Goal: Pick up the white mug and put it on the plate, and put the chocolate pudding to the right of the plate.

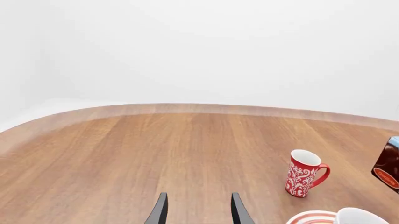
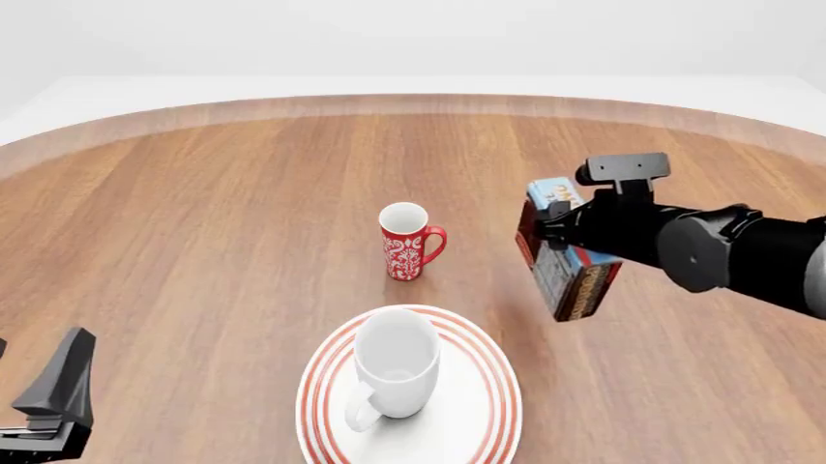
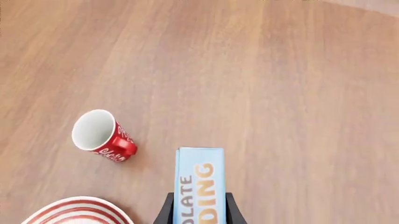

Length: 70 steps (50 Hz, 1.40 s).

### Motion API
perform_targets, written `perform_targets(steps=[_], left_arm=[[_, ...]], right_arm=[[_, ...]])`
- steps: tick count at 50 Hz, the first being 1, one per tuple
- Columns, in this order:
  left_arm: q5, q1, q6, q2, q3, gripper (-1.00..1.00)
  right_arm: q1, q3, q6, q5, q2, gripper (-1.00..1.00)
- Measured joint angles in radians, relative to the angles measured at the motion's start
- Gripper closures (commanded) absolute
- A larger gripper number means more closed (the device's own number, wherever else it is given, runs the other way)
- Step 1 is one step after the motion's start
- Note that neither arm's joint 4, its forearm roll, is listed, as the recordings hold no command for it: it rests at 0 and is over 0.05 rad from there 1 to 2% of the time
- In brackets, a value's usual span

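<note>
White mug (image 2: 397, 362) upright on plate (image 2: 485, 411)

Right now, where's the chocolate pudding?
In the front view the chocolate pudding is held in the right gripper, on the right side, beyond and to the right of the plate and right of the red mug.

The desk (image 2: 193, 222) is showing warm wood grain with a smooth, low-sheen finish. The white mug (image 2: 394, 372) is looking like glazed ceramic, softly glossy, as is the red-ringed plate (image 2: 497, 406). The red mug (image 2: 405, 244) is gleaming faintly. The chocolate pudding (image 2: 568, 266) is reading as printed cardboard. The right gripper (image 3: 197, 205) is appearing matt black.
</note>
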Motion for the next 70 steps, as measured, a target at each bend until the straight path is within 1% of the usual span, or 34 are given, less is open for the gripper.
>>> perform_targets(steps=[34,54,70], left_arm=[[-0.046,0.001,0.006,0.046,0.000,-1.00],[-0.014,0.001,0.010,0.013,0.000,-1.00],[-0.002,0.000,0.013,0.001,0.000,-1.00]], right_arm=[[-0.013,0.120,0.003,0.136,-0.292,1.00],[-0.015,0.162,0.002,0.247,-0.458,1.00],[-0.028,0.203,-0.006,0.318,-0.565,1.00]])
